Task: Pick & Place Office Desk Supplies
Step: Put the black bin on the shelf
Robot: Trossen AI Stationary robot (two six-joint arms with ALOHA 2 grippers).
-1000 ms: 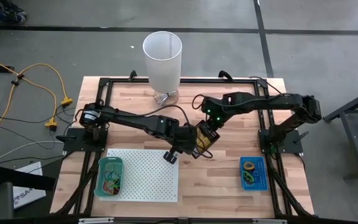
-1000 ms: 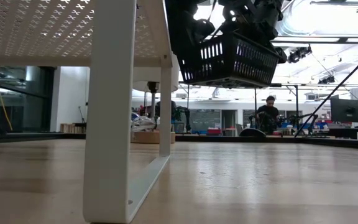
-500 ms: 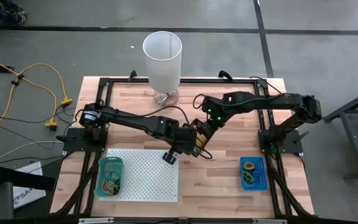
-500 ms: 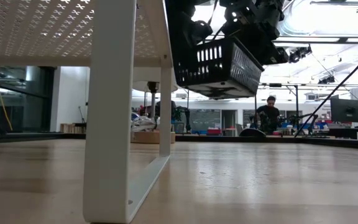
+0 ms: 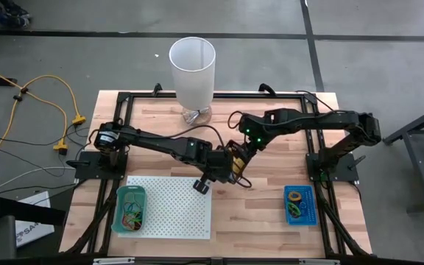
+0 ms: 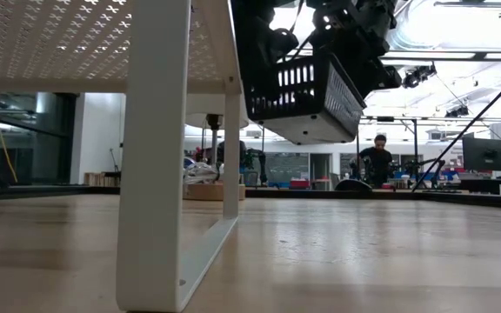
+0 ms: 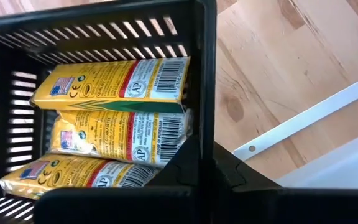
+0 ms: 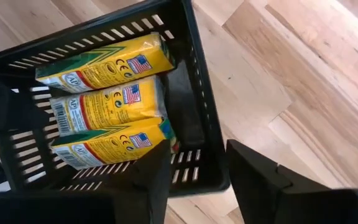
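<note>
A black slotted basket [image 6: 307, 87] hangs above the table's middle. It holds three yellow packets [image 7: 110, 124], which also show in the right wrist view [image 8: 104, 112]. My left gripper [image 5: 223, 168] is shut on one of the basket's walls. My right gripper [image 5: 239, 156] is open at the basket's opposite end. One of its fingers [image 8: 154, 180] is inside the end wall [image 8: 207, 177] and the other [image 8: 257, 180] is outside. A gap shows at the outer finger. My left gripper pinches the top edge of the basket's side wall [image 7: 205, 146], one finger inside the basket and one outside. The basket is lifted clear of the table and hangs tilted, with the packets lying against its floor.
A white perforated board [image 5: 171, 213] stands on legs [image 6: 150, 156] at the near left and carries a green basket [image 5: 131, 208] of coloured loops. A blue basket [image 5: 299, 204] sits at the near right. A tall white cylinder [image 5: 193, 70] stands at the far edge.
My right gripper has opened off the basket's end wall. The black basket has swung about in my left gripper's hold: it now shows a corner in the low view, sits a little nearer the board and hangs lower and more tilted.
</note>
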